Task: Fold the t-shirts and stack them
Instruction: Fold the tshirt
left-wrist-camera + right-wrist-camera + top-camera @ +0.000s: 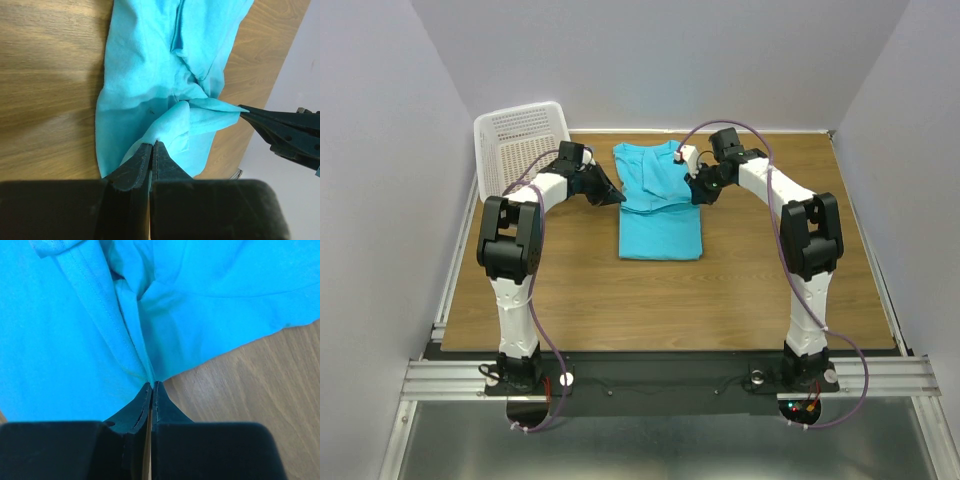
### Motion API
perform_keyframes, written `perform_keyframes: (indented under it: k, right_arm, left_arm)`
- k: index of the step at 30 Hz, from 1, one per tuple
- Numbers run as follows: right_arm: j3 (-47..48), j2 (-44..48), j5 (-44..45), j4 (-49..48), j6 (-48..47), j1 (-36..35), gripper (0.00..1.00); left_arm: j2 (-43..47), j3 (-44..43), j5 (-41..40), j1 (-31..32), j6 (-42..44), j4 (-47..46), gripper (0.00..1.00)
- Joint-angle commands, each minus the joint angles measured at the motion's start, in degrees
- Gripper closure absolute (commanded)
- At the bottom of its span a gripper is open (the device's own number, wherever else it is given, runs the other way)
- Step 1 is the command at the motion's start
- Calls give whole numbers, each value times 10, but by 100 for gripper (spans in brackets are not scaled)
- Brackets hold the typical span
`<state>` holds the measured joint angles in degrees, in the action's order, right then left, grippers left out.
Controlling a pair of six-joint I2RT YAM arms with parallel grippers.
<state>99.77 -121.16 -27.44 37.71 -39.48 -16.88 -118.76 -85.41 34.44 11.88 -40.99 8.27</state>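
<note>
Turquoise, soft, light, likely floppy: treat t-shirt as limp, taking hold at side edges. Lies on table, far middle. Pinched at left edge by clenched left gripper, at right edge by right gripper.

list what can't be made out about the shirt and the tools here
Top view: how much cloth the left tool and right tool pinch; too small and dark.
Left wrist view: the rest of the t-shirt, cut off by the top edge.
Right wrist view: the t-shirt's outline, cut off at top and left edges.
</note>
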Motion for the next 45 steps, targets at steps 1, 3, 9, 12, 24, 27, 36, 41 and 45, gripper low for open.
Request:
perform_keyframes:
  k: [1,3,9,12,24,27,36,41,45]
  right_arm:
    - [29,-15,-5,-15,7,4,97]
    - [33,-22,-4,-15,9,4,95]
    - [59,-39,0,-16,16,4,86]
    - [71,-44,9,-16,21,4,63]
    - [82,-2,109,-93,155,7,37]
    - [59,12,111,-111,196,7,47]
    - [-52,53,-114,-97,118,6,83]
    - [-20,5,-109,-63,110,4,87]
    - [5,-33,-82,-57,115,-3,89]
  left_arm:
    - [-3,-27,11,-6,0,-4,100]
    - [-8,-34,11,-8,-3,-6,100]
    - [-16,-49,7,-16,-14,-9,100]
    - [-22,-57,8,-19,-17,-9,96]
    - [1,-111,29,-22,-15,-10,51]
    - [17,-112,33,-21,-2,-17,50]
    - [95,-36,25,-18,121,29,67]
    - [108,16,-5,5,163,46,100]
    - [96,30,-16,31,182,53,100]
